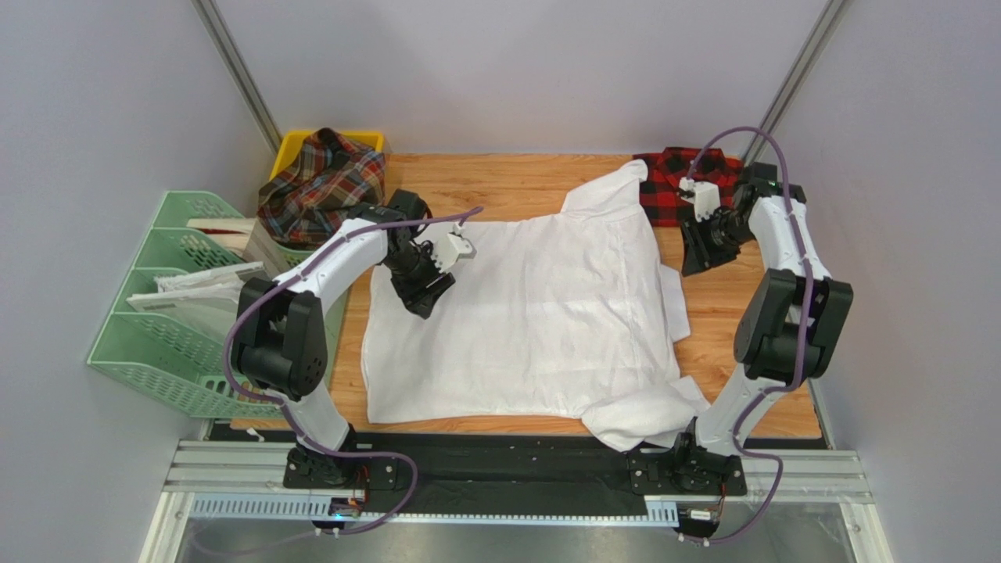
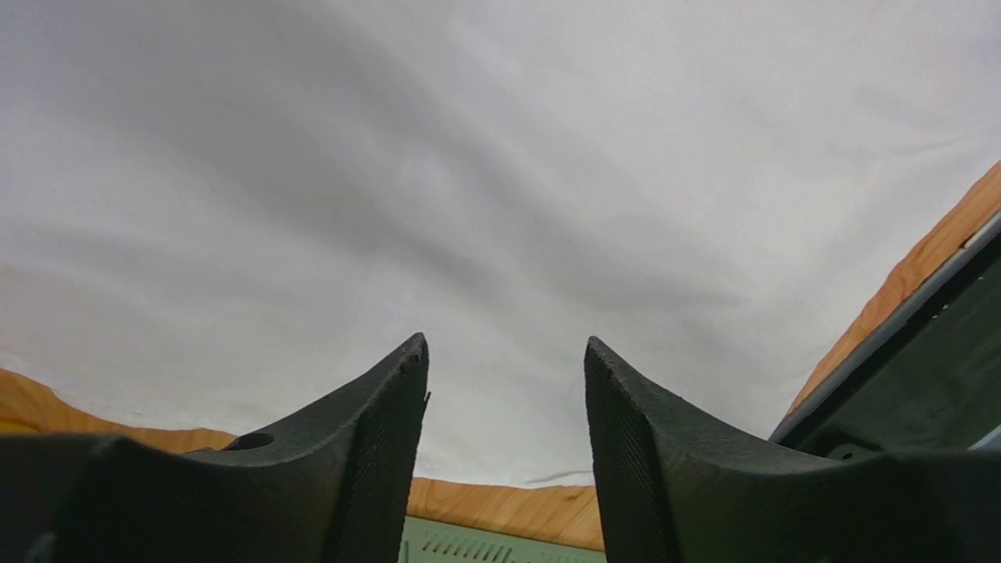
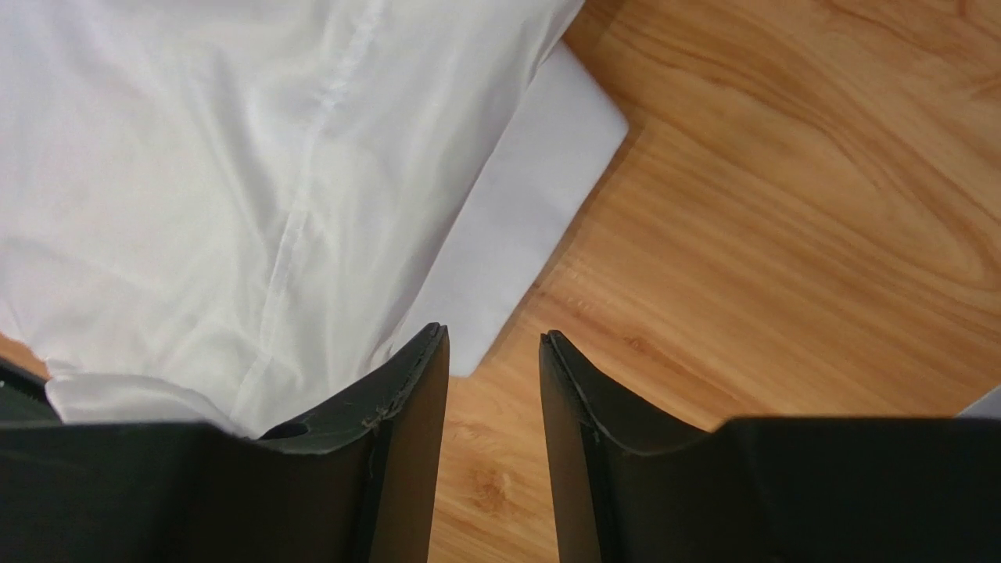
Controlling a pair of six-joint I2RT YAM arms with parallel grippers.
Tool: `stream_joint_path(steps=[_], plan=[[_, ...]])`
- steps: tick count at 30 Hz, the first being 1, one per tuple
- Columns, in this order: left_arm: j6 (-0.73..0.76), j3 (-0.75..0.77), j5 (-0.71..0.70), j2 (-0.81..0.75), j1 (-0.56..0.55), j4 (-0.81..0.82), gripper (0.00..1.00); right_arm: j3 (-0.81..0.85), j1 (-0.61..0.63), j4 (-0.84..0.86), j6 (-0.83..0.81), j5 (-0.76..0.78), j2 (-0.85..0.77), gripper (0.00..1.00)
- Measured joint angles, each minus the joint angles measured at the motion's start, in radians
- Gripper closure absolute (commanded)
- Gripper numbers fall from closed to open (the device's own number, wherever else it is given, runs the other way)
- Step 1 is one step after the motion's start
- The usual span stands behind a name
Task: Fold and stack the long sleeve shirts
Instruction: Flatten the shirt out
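Note:
A large plain white shirt (image 1: 529,317) lies spread across the wooden table, one part bunched at the near right corner. It fills the left wrist view (image 2: 470,188) and the left of the right wrist view (image 3: 235,176). My left gripper (image 1: 421,299) is open and empty over the shirt's far left edge. My right gripper (image 1: 693,260) is open and empty just right of the shirt's far right part, over bare wood. A red-and-black checked shirt (image 1: 679,178) lies at the far right corner. A dark tartan shirt (image 1: 320,182) sits heaped in a yellow bin.
The yellow bin (image 1: 364,141) stands at the far left corner. A green plastic tray rack (image 1: 165,329) with white paper sheets (image 1: 194,287) stands left of the table. Bare wood (image 1: 734,317) shows right of the white shirt.

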Motion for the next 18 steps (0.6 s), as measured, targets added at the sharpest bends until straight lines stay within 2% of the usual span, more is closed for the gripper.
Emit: stream_joint_path(steps=[8,14,18], plan=[[-0.007,0.088,0.116,0.011,-0.039,0.004,0.39,0.042,0.012,0.102,0.071,0.094,0.233,0.53],[-0.019,0.112,0.106,0.085,-0.058,0.027,0.39,0.085,0.013,0.127,0.110,0.099,0.289,0.50],[-0.043,0.222,0.098,0.192,-0.006,0.035,0.41,0.165,0.024,0.128,0.132,0.060,0.291,0.50]])
